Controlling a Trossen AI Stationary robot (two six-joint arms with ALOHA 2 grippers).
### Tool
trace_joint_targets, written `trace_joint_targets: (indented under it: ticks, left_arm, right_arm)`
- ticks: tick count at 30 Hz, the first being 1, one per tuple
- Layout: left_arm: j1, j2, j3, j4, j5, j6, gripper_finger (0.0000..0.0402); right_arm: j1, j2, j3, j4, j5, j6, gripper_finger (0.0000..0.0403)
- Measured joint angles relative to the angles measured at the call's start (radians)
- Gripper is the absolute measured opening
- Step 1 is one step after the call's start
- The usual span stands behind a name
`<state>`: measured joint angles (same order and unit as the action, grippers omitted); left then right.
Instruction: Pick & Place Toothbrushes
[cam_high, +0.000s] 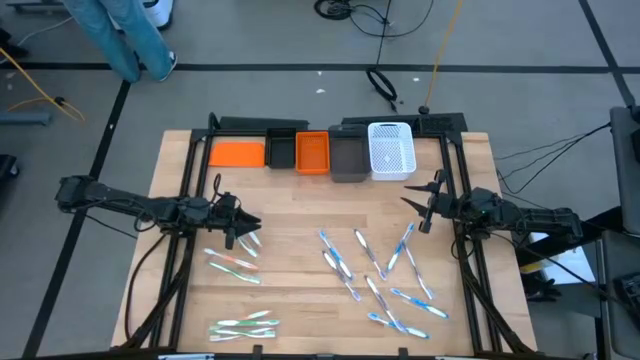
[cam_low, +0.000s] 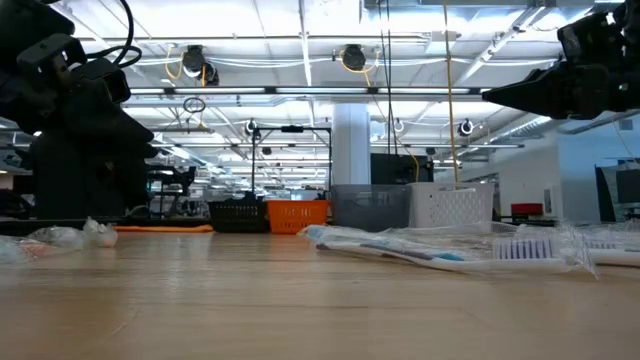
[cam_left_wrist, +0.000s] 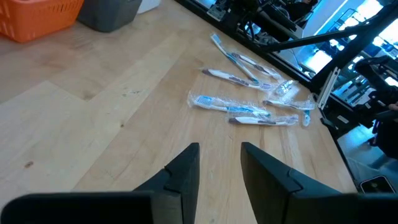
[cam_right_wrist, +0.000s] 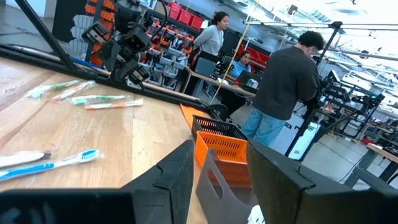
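Several toothbrushes in clear wrappers lie flat on the wooden table. A blue-accented group (cam_high: 375, 275) is spread over the right half, and shows in the left wrist view as toothbrushes (cam_left_wrist: 244, 111). A smaller group (cam_high: 232, 262) lies just below my left gripper, and another (cam_high: 245, 325) sits by the near edge. My left gripper (cam_high: 243, 227) hovers open over the left half, pointing right. My right gripper (cam_high: 422, 205) hovers open above the right group's far end, pointing left. Both hold nothing.
Along the far edge stand a flat orange lid (cam_high: 237, 152), a black bin (cam_high: 283, 150), an orange bin (cam_high: 312, 153), a grey bin (cam_high: 348, 160) and a white basket (cam_high: 391, 150). Bare wood lies in the table's middle. People stand beyond the table (cam_right_wrist: 283, 81).
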<state>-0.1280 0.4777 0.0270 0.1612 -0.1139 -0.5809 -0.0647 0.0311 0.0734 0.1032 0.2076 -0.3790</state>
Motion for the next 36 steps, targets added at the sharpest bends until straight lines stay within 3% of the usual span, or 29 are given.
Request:
trace_joint_targets:
  ticks: [8, 11, 19, 25, 31, 36]
  left_arm:
    - [0.0, 0.0, 0.0, -0.001, 0.0, 0.001, 0.0118]
    - [0.0, 0.0, 0.0, -0.017, 0.003, 0.072, 0.0118]
    - [0.0, 0.0, 0.0, -0.009, 0.006, 0.209, 0.0118]
    - [0.0, 0.0, 0.0, 0.069, 0.005, 0.178, 0.0118]
    - [0.0, 0.0, 0.0, 0.178, -0.085, 0.176, 0.0118]
    - [0.0, 0.0, 0.0, 0.217, -0.177, 0.163, 0.0118]
  right_arm:
    - [0.0, 0.0, 0.0, -0.002, -0.002, 0.0, 0.0139]
    - [0.0, 0.0, 0.0, -0.002, -0.003, 0.001, 0.0139]
    - [0.0, 0.0, 0.0, -0.002, -0.003, 0.224, 0.0139]
    - [0.0, 0.004, 0.0, -0.002, -0.054, 0.323, 0.0139]
    - [0.001, 0.051, 0.004, -0.001, -0.134, 0.425, 0.0139]
    - [0.011, 0.17, 0.048, 0.0, -0.205, 0.494, 0.0139]
